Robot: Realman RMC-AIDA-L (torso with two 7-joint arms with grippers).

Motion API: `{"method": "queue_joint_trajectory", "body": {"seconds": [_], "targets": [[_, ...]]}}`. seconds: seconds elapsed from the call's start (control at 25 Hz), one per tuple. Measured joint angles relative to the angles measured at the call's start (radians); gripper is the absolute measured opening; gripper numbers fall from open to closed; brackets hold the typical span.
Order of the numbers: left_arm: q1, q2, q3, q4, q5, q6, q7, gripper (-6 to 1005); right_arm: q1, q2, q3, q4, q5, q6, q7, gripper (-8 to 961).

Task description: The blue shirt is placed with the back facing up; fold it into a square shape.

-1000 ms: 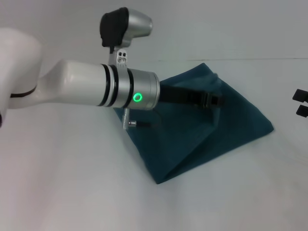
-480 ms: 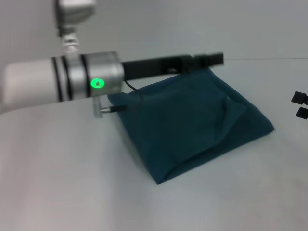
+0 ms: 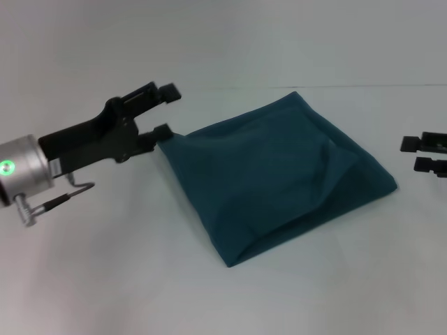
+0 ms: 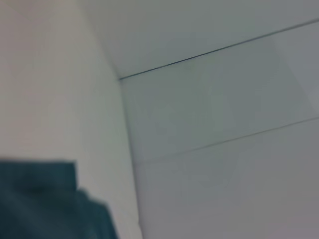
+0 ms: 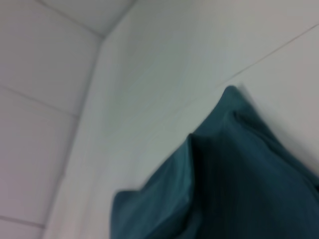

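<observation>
The blue shirt (image 3: pixel 279 178) lies folded into a rough square on the white table, one corner pointing away from me, plain side up. My left gripper (image 3: pixel 166 110) hovers just off the shirt's left corner, open, with nothing between its fingers; the lower fingertip (image 3: pixel 163 130) is close to that corner. At the right edge my right gripper (image 3: pixel 419 154) stands apart from the shirt, open and empty. A piece of the blue shirt (image 4: pixel 45 199) shows in the left wrist view, and the right wrist view shows the shirt's (image 5: pixel 239 179) folded layers.
The white table (image 3: pixel 140 279) spreads around the shirt on all sides. A thin seam line (image 3: pixel 377 86) runs across the far part of the surface behind the shirt.
My left arm has pulled back from above the shirt to its left side, fingers now clear of the cloth. The right gripper has edged slightly inward from the right.
</observation>
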Motion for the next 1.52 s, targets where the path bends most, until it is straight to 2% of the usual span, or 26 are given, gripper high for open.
{"method": "queue_joint_trajectory", "body": {"seconds": [0.08,0.16,0.28,0.4,0.64,0.96,1.16,1.32,1.48,1.52], "targets": [[0.029,0.003,-0.031,0.019,0.04,0.046,-0.037,926,0.061,-0.018,-0.002,-0.003,-0.08,0.0,0.06,791],[0.051,0.004,-0.079,0.032,0.074,0.089,-0.051,930,0.121,-0.035,-0.005,-0.005,-0.15,-0.001,0.123,791],[0.081,0.003,-0.143,0.048,0.117,0.132,-0.053,935,0.187,-0.043,-0.023,-0.028,-0.214,-0.011,0.211,791],[0.097,0.002,-0.16,0.063,0.16,0.143,-0.055,937,0.242,-0.027,-0.066,-0.077,-0.262,-0.019,0.29,791],[0.108,-0.003,-0.166,0.069,0.18,0.145,-0.043,937,0.323,0.003,-0.092,-0.055,-0.298,0.005,0.437,790],[0.102,-0.007,-0.169,0.069,0.181,0.131,-0.02,934,0.32,0.003,-0.061,0.092,-0.22,0.117,0.555,790],[0.101,-0.011,-0.171,0.064,0.179,0.102,-0.007,934,0.298,0.003,-0.051,0.148,-0.217,0.11,0.595,790],[0.095,-0.014,-0.169,0.061,0.179,0.072,0.013,934,0.274,0.019,-0.022,0.163,-0.216,0.12,0.604,790],[0.089,-0.014,-0.168,0.06,0.179,0.055,0.026,934,0.258,0.043,-0.013,0.164,-0.215,0.166,0.608,790],[0.086,-0.014,-0.168,0.057,0.18,0.05,0.032,934,0.257,0.057,-0.011,0.166,-0.21,0.204,0.605,790]]}}
